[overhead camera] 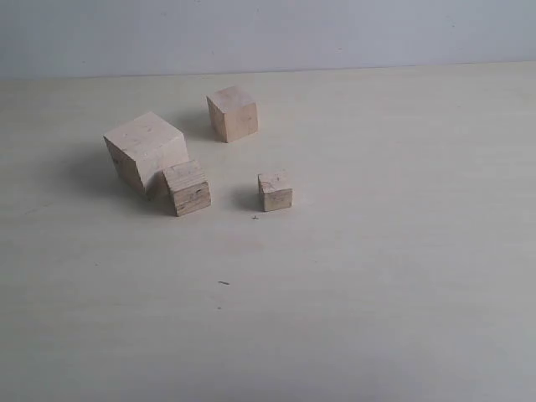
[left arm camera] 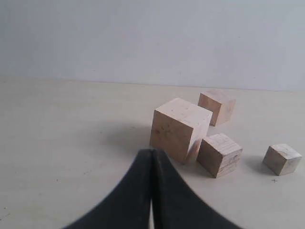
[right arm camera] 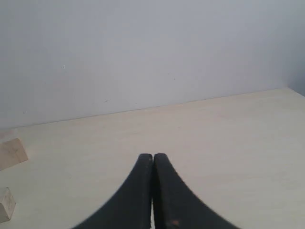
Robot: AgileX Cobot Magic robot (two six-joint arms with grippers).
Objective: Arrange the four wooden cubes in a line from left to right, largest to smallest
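Note:
Four pale wooden cubes sit in a loose cluster on the table. The largest cube is at the left. A smaller cube touches its front right corner. Another mid-sized cube stands behind them, apart. The smallest cube sits alone to the right. My left gripper is shut and empty, a short way in front of the largest cube. My right gripper is shut and empty, with two cubes only at the edge of its view. Neither arm shows in the exterior view.
The table is a pale wood-toned surface that meets a plain light wall at the back. A tiny dark speck lies on the table in front of the cubes.

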